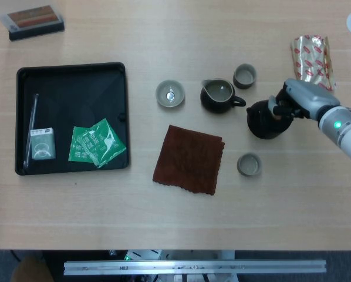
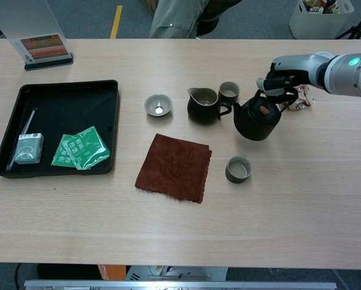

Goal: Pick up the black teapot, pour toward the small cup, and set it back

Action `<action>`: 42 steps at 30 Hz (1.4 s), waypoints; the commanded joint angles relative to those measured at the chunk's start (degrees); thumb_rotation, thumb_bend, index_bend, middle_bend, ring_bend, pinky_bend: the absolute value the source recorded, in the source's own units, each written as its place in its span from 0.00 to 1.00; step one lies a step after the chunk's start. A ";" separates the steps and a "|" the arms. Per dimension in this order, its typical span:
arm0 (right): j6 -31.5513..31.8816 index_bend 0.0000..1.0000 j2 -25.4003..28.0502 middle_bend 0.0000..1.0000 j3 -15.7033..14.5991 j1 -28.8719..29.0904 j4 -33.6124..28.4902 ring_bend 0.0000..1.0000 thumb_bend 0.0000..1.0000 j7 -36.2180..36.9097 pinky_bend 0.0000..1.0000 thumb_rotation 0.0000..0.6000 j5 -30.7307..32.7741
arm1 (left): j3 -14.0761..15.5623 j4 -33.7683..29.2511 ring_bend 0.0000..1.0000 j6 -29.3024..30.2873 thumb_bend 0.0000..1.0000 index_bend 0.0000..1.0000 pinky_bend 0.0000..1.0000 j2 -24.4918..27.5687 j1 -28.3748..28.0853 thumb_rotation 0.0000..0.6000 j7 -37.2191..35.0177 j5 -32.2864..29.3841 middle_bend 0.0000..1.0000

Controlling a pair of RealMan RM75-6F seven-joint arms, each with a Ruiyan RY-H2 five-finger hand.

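The black teapot (image 1: 263,119) (image 2: 256,119) is upright, just right of the dark pitcher (image 1: 218,96) (image 2: 204,105). My right hand (image 1: 288,101) (image 2: 279,83) grips its handle from above and to the right. Whether the pot's base touches the table I cannot tell. A small grey cup (image 1: 249,165) (image 2: 238,169) stands on the table in front of the teapot, apart from it. Another small cup (image 1: 244,76) (image 2: 229,92) sits behind the pitcher. My left hand shows in neither view.
A brown cloth (image 1: 189,158) (image 2: 175,166) lies left of the near cup. A shallow grey bowl (image 1: 170,93) (image 2: 158,105) sits left of the pitcher. A black tray (image 1: 114,76) (image 2: 105,90) with green packets occupies the left. A foil packet (image 1: 312,63) (image 2: 302,96) lies behind my right arm.
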 commanded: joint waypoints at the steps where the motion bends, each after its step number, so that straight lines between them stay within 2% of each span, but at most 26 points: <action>1: 1.12 0.92 0.73 0.88 -0.18 0.83 -0.80 0.86 0.79 -1.17 0.12 0.48 0.07 | -0.02 0.13 0.00 0.08 0.22 0.02 0.00 -0.04 0.05 1.00 -0.15 -0.03 0.00; 8: 3.42 0.92 2.29 0.88 -1.06 2.81 -2.49 0.87 0.83 -4.50 0.12 0.50 1.05 | -0.03 0.57 0.00 0.12 0.22 0.02 0.00 -0.19 0.10 1.00 -0.54 -0.09 0.00; 21: 13.31 0.92 1.75 0.88 -2.55 3.50 -4.01 0.87 0.83 -13.70 0.12 0.53 -0.04 | -0.02 0.95 0.00 -0.24 0.22 0.02 0.00 -0.62 -0.04 1.00 -0.53 -0.17 0.00; 32: 14.87 0.92 0.61 0.88 -1.35 2.68 -2.60 0.87 0.83 -16.86 0.12 0.53 1.13 | -0.01 0.83 0.00 -0.48 0.22 0.02 0.00 -0.82 -0.15 1.00 -0.23 -0.19 0.00; 42: 15.68 0.92 -1.96 0.88 -0.34 2.61 1.17 0.87 0.83 -20.06 0.12 0.53 3.35 | -0.09 0.42 0.00 -0.61 0.22 0.02 0.00 -0.74 -0.25 1.00 0.21 -0.33 0.00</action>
